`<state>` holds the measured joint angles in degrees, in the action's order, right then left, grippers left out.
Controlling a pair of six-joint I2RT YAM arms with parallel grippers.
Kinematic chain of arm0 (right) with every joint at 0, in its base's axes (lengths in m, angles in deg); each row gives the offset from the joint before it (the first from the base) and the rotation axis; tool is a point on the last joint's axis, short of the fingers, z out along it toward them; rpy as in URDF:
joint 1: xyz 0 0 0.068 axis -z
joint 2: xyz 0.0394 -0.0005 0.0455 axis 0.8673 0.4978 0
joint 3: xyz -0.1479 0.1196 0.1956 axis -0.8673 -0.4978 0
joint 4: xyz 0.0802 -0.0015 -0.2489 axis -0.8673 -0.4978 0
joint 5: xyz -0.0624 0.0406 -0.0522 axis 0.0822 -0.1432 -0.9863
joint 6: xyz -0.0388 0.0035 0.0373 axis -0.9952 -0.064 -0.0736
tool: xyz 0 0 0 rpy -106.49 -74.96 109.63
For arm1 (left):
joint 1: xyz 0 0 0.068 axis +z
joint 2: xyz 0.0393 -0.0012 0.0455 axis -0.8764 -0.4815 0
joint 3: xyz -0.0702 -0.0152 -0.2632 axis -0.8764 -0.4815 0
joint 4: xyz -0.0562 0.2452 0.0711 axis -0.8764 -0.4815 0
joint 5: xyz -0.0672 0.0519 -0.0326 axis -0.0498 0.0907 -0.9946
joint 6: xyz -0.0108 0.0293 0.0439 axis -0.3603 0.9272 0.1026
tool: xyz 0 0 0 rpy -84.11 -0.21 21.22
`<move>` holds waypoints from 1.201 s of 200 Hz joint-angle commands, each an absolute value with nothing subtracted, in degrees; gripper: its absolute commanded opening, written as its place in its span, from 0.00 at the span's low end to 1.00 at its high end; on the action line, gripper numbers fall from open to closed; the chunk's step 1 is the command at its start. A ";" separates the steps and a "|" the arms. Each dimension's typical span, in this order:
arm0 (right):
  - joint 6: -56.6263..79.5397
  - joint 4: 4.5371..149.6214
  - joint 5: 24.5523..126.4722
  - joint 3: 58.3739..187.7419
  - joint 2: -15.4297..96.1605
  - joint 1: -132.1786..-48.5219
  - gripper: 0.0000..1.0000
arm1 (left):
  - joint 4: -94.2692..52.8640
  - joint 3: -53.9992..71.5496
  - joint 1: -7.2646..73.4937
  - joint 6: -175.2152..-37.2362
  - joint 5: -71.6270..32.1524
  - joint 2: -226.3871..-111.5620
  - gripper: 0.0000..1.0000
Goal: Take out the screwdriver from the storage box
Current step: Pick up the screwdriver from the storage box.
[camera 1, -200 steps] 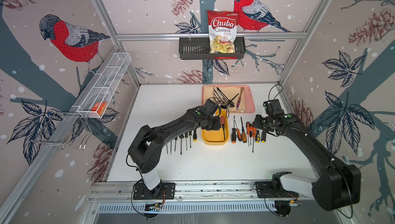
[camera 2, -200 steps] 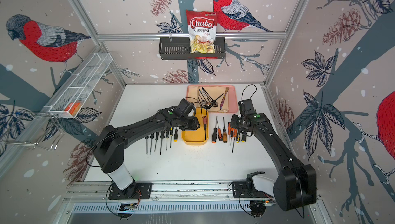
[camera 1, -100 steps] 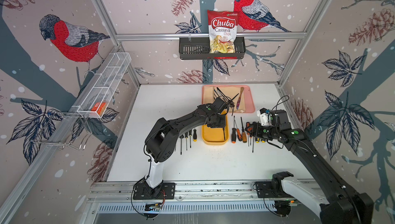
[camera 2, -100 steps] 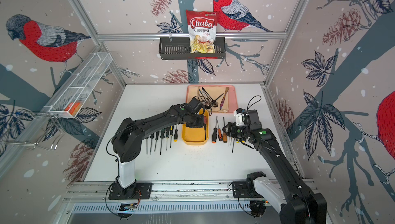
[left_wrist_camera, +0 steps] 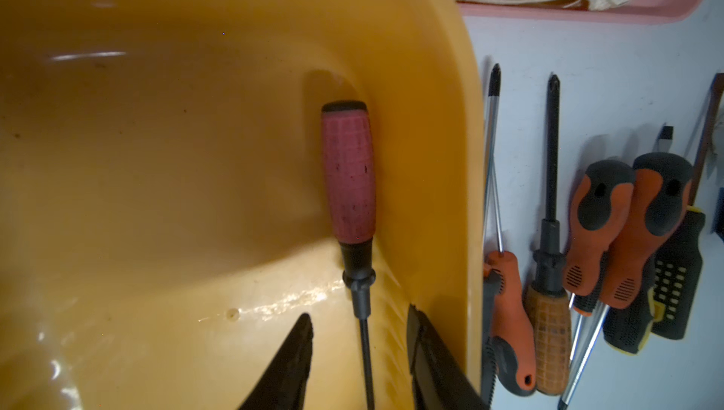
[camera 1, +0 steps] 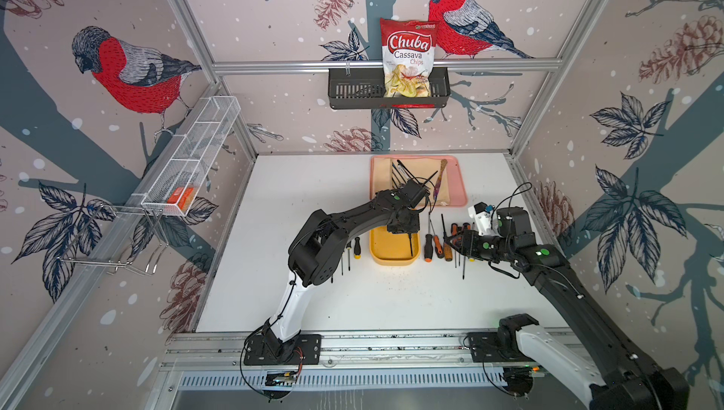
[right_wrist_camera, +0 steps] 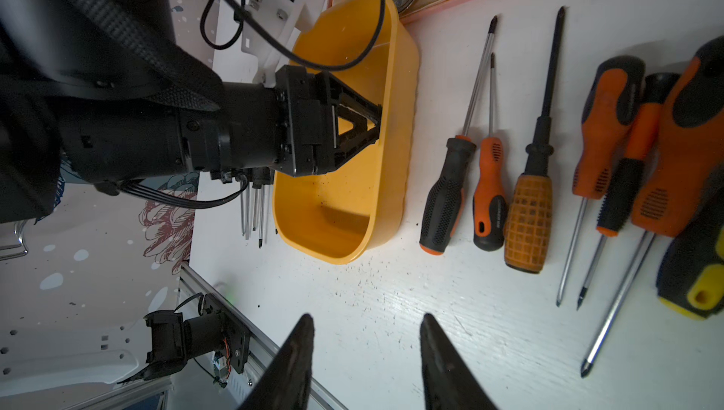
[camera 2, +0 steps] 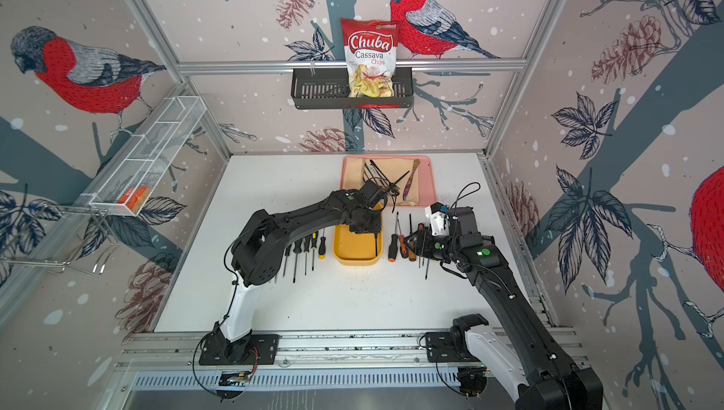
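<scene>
Screwdriver [left_wrist_camera: 348,173] is lying in the storage box [left_wrist_camera: 431,134], hugging its wall. My left fingers [left_wrist_camera: 292,365] are open either side of the shaft, nothing gripped yet. Next, I reckon: squeeze, lift clear. Right fingers [right_wrist_camera: 290,361] open, empty.

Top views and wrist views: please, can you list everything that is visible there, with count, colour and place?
table: 1, white, under everything.
storage box: 1, mustard yellow, mid-table.
screwdriver: 1, pink handle, black shaft, inside the storage box along its wall.
loose screwdrivers: several, orange, black, amber, yellow, on the table at the robot's right of the box.
dark-handled screwdrivers: at least five, at the robot's left of the box, partly under its arm.
pink tray: 1, behind the box, holding a beige cloth.
basket: 1, black, back wall rail.
chips bag: 1, red and white, in the basket.
wire shelf: 1, white, side wall, orange packet inside.
left gripper: black, jaws open either side of the screwdriver's shaft.
right gripper: black, jaws open, holding nothing, over the table.
</scene>
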<state>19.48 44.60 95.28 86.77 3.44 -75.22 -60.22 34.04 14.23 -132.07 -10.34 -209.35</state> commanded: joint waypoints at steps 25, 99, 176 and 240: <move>18.62 46.61 96.38 86.64 3.53 -75.35 0.45 | -62.18 36.86 14.18 -133.06 -7.89 -212.55 0.42; 18.87 46.97 96.21 86.03 3.53 -75.44 0.45 | -65.47 38.37 14.12 -133.45 -4.04 -216.37 0.34; 19.54 47.90 95.68 85.67 4.41 -75.33 0.45 | -64.71 38.23 14.15 -131.37 -5.13 -214.64 0.08; 20.51 48.79 95.86 85.59 5.42 -75.56 0.45 | -65.55 35.87 14.16 -128.84 -5.00 -206.93 0.02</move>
<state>19.74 46.96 95.44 85.77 4.97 -75.37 -64.35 36.99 14.19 -130.74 -5.01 -210.16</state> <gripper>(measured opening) 0.448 0.150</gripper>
